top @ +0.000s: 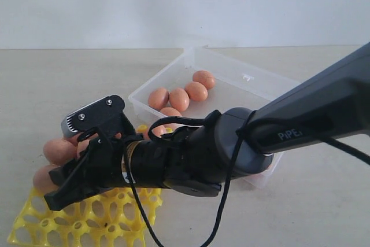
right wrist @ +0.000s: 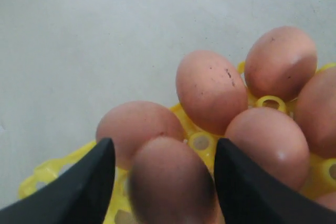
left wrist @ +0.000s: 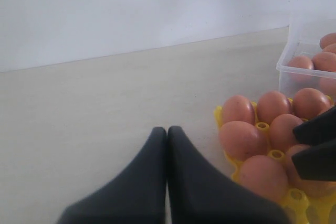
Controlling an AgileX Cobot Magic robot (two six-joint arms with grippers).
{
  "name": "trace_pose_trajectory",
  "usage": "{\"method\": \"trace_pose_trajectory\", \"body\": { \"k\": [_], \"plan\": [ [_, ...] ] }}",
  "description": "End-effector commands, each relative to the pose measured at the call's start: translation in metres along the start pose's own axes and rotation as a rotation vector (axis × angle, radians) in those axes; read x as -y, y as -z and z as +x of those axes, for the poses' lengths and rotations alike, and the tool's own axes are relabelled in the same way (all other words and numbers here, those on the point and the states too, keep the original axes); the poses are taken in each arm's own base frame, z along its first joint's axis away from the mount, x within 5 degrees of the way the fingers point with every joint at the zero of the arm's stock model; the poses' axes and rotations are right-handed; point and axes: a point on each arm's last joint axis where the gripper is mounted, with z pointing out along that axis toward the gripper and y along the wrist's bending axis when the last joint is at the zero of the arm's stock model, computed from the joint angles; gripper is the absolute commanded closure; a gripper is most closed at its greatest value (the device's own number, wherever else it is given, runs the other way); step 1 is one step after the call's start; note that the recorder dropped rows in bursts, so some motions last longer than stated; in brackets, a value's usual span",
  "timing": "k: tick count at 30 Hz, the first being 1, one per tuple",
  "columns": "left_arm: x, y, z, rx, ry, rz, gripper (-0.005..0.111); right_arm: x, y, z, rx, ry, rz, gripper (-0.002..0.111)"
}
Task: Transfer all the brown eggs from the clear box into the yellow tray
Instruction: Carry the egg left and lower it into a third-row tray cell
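Closest to the camera, the dark right arm [top: 312, 114] reaches across the pale worktop [top: 58, 79] from the right side toward the front left. Behind it stands the clear box [top: 231, 65]. Five brown eggs [top: 179, 99] lie in its left part, and the arm hides part of the box. Just beside the box, in front of it on the left, lies the yellow tray [top: 87, 218]. Several eggs already sit in the cups of its far part, close one to another. The right gripper [right wrist: 164, 148] hangs over this part. Its fingers [right wrist: 79, 187] stand wide on both sides of one egg [right wrist: 170, 182], and on one side a small gap is visible. The left gripper [left wrist: 167, 129] is near the tray's edge, with bare worktop under it. Its fingers are pressed together, with nothing between them.
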Motion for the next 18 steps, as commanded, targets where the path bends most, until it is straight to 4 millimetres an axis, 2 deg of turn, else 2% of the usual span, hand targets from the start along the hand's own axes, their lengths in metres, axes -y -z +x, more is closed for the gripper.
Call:
{"method": "trace_pose_trajectory", "body": {
  "k": [1,13,18],
  "plan": [
    [0.000,0.000,0.000,0.006,-0.007,0.007,0.111,-0.001,0.000,-0.001,0.009,0.007,-0.008,0.051],
    [0.000,0.000,0.000,0.006,-0.007,0.007,0.111,-0.005,0.002,-0.007,0.057,0.006,-0.040,0.052],
    [0.000,0.000,0.000,0.006,-0.007,0.007,0.111,-0.013,0.012,-0.026,0.129,-0.085,-0.082,0.053]
  ]
}}
